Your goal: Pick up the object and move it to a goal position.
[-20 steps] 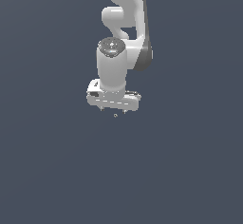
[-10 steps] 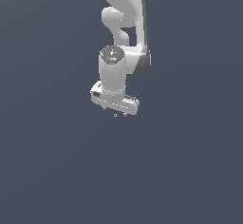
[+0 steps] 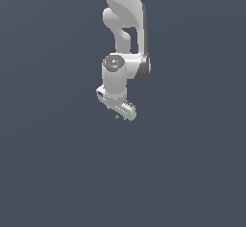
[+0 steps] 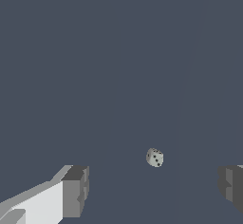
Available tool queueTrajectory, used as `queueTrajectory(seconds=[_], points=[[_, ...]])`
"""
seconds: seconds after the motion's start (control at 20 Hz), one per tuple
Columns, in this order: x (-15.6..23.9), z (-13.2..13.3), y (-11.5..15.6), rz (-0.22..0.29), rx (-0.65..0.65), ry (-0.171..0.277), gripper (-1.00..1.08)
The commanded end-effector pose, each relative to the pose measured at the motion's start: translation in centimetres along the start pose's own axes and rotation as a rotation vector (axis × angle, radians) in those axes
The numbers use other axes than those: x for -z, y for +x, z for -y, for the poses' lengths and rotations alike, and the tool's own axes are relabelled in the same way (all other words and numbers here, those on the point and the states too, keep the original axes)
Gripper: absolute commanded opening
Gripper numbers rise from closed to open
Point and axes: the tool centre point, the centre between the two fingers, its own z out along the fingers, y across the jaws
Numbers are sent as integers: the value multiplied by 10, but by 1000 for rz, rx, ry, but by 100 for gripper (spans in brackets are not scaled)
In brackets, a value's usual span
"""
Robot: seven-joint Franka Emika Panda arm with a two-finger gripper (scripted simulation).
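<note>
Die-hunting arm (image 3: 126, 33), a glossy white stack of rounded links, hangs over a flat, matte slate-grey table (image 3: 53, 173), apparently so that its boxy hand (image 3: 116, 109) can drop straight down on the target. In the wrist view the hand's blocky grey fingers (image 4: 76, 191) stand wide apart, with the die lying on the table between them and nearer neither pad, not yet gripped. The die (image 4: 154, 157), a tiny pale cube with softened corners and black pips, shows in the exterior view as a speck just below the hand.
</note>
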Motion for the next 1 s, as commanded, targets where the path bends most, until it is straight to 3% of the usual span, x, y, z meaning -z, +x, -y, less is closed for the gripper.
queueTrajectory(seconds=[0.0,0.5,0.95], points=[[-9,-5,-5,1,-77,2,100],[-31,-19,-20,0,-272,1,100],[-36,-22,-22,-1,-307,1,100]])
